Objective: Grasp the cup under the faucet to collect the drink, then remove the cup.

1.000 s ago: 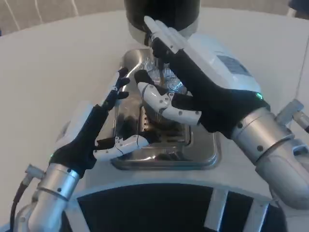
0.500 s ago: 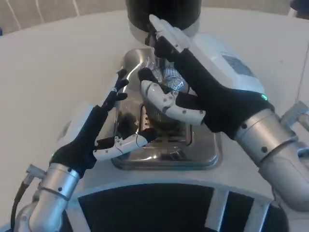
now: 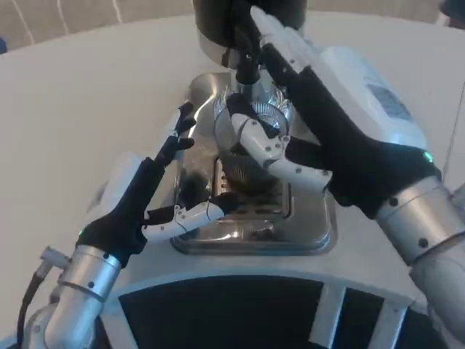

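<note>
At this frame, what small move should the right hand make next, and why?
Probably back the right hand away from the cup. The shiny cup stands on the metal drip tray below the dark faucet, and the right hand's fingers curve beside it without a clear firm grip. The left hand waits open at the tray's left edge.

Nothing readable here: the grey label (image 3: 383, 101) on the back of the right hand (image 3: 341, 138) carries print, but it's too blurred to read.
</note>
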{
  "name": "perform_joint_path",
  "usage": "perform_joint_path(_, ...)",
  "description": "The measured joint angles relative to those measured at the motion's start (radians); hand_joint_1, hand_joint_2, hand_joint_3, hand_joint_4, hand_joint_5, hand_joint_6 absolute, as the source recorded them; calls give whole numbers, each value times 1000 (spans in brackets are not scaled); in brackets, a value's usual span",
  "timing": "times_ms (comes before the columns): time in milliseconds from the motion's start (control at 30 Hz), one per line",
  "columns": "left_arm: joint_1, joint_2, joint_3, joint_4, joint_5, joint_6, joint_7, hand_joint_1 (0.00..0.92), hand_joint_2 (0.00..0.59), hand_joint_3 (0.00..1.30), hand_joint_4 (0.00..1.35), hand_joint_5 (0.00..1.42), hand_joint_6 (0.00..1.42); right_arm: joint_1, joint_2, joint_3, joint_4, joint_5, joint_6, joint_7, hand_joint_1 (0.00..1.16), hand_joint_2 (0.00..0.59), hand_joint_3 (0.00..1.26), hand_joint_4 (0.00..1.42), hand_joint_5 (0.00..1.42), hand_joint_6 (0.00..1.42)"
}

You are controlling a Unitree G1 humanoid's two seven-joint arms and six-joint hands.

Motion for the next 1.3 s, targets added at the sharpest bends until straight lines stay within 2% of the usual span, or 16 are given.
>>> perform_joint_path(167, 10, 0, -12, -4, -1, 0, -1, 340, 42, 0, 0, 160, 165, 14, 6, -34, -22, -13, -4, -12, 334, 576, 0, 0, 0, 0)
perform_joint_path(333, 14, 2, -16, -17, -4, 0, -2, 335, 44, 0, 0, 160, 165, 30, -20, -89, -87, -48, -2, 4, 337, 577, 0, 0, 0, 0)
perform_joint_path(500, 15, 3, -16, -24, -5, 0, -10, 331, 45, 0, 0, 156, 164, 98, -52, -126, -137, -100, 19, 70, 339, 577, 0, 0, 0, 0)
perform_joint_path(567, 16, 5, -16, -27, -9, 0, -14, 330, 45, 0, 0, 154, 164, 153, -70, -152, -174, -120, 30, 112, 340, 577, 0, 0, 0, 0)
perform_joint_path(700, 16, 6, -15, -30, -17, 1, -14, 347, 43, 0, 0, 158, 161, 226, -85, -195, -223, -152, 49, 171, 341, 577, 0, 0, 0, 0)
perform_joint_path(833, 16, 6, -15, -30, -29, 0, -15, 366, 43, 0, 0, 160, 169, 265, -87, -212, -261, -176, 53, 212, 342, 577, 0, 0, 0, 0)
perform_joint_path(967, 10, 2, -15, -24, -51, 0, -22, 372, 43, 0, 0, 160, 173, 314, -81, -222, -299, -199, 59, 257, 343, 577, 0, 0, 0, 0)
perform_joint_path(1133, -16, -9, -18, 18, -79, -7, -36, 388, 43, 0, 0, 160, 187, 390, -53, -227, -321, -229, 57, 301, 344, 580, 0, 0, 0, 0)
perform_joint_path(1300, -53, -21, -25, 79, -80, -23, -43, 409, 47, 0, 0, 180, 212, 432, 17, -233, -321, -270, 22, 338, 345, 578, 0, 0, 0, 0)
